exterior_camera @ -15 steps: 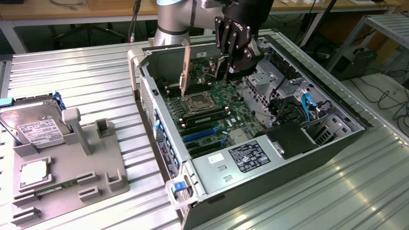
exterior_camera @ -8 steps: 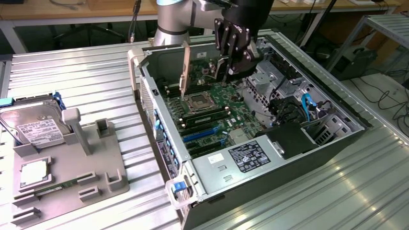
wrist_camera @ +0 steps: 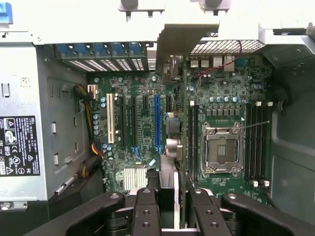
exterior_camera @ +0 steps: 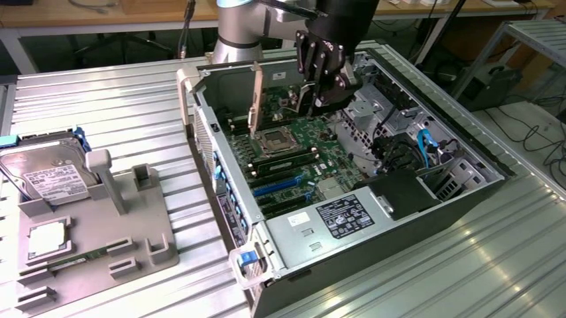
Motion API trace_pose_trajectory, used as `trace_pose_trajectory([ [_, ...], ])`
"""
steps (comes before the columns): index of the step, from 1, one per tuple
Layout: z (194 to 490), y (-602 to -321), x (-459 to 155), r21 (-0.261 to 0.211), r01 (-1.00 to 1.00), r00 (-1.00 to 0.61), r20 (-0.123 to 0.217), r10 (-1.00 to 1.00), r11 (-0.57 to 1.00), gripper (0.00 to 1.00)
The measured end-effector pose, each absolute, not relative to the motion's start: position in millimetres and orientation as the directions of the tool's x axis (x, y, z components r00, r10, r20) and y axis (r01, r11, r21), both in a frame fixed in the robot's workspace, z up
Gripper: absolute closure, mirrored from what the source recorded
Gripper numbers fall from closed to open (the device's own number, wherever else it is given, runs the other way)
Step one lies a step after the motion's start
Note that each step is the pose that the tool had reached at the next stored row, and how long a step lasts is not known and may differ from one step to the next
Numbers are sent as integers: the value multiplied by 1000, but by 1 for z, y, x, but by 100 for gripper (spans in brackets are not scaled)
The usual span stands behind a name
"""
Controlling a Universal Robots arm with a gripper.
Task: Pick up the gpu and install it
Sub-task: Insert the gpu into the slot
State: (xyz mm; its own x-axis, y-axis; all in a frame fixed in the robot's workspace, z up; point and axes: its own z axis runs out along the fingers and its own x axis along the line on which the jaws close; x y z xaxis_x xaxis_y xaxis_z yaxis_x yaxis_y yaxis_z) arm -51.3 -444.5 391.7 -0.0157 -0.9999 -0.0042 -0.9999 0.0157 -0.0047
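Our gripper (exterior_camera: 320, 89) hangs over the open computer case (exterior_camera: 389, 218), its black fingers (wrist_camera: 145, 211) clamped on the gpu (wrist_camera: 170, 73), which we see edge-on in the wrist view, upright between the pads and reaching down toward the motherboard (exterior_camera: 296, 156). Beneath it lie the blue expansion slot (wrist_camera: 157, 123) and the empty processor socket (wrist_camera: 221, 150). Outside the case, a hard drive (exterior_camera: 44, 175) rests in the grey fixture tray (exterior_camera: 142, 245) at the exterior view's left.

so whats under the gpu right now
The gpu, held edge-on by the gripper, hangs inside the open computer case over the motherboard. Its own edge hides the board strip directly beneath.
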Motion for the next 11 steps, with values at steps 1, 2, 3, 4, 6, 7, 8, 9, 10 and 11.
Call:
trace_pose_trajectory([
  [1,391,-445,-51,-5,-1000,-16,-4,-1000,16,72],
  [2,390,-445,-51,-5,-1000,-16,-4,-1000,16,72],
  [3,389,-445,-51,-5,-1000,-16,-4,-1000,16,72],
  [4,388,-445,-51,-5,-1000,-16,-4,-1000,16,72],
  [6,385,-445,-51,-5,-1000,-16,-4,-1000,16,72],
  [7,383,-445,-51,-5,-1000,-16,-4,-1000,16,72],
  [8,381,-445,-51,-5,-1000,-16,-4,-1000,16,72],
  [9,380,-445,-51,-5,-1000,-16,-4,-1000,16,72],
  [10,378,-445,-51,-5,-1000,-16,-4,-1000,16,72],
  [11,376,-445,-51,-5,-1000,-16,-4,-1000,16,72],
])
